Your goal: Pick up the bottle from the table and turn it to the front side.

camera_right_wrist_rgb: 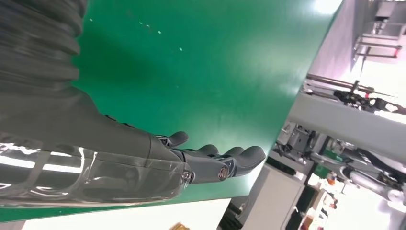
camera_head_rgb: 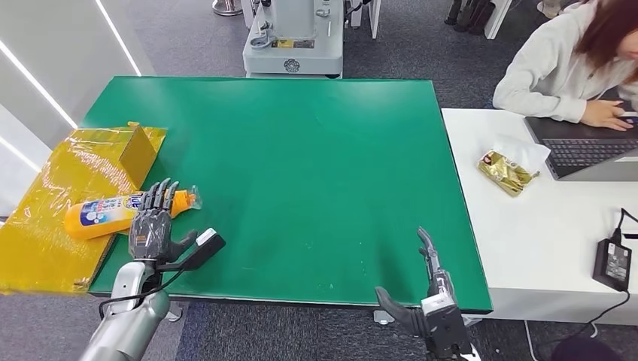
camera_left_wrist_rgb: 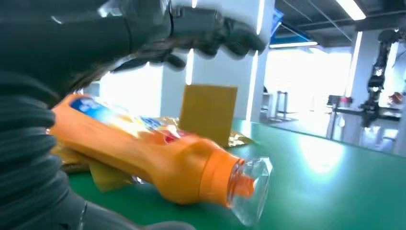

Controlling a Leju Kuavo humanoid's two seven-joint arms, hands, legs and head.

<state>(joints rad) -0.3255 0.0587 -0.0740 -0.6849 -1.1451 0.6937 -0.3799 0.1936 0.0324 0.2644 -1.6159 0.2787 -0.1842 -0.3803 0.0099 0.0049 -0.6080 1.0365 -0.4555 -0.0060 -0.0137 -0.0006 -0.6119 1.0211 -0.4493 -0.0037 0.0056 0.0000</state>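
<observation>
The green table (camera_head_rgb: 301,173) is spread across the centre of the head view, and a white desk (camera_head_rgb: 527,248) is butted against its right edge. A yellow foil-wrapped sheet (camera_head_rgb: 53,218) is laid over the table's left edge, with a small yellow box (camera_head_rgb: 141,150) stood on it at the upper left. A person in a white sleeve (camera_head_rgb: 549,75) is seen at a laptop (camera_head_rgb: 587,150) in the upper right, a gold packet (camera_head_rgb: 508,171) beside it.

The orange bottle (camera_head_rgb: 113,212) is found lying on its side at the left, half on the foil, its clear cap (camera_left_wrist_rgb: 249,189) pointed toward the table's middle. The left hand (camera_head_rgb: 154,226) is held just over it, fingers spread wide above the bottle and nothing gripped. At the lower edge, the right hand (camera_head_rgb: 425,293) is kept above bare table, fingers extended and apart, nothing held.
</observation>
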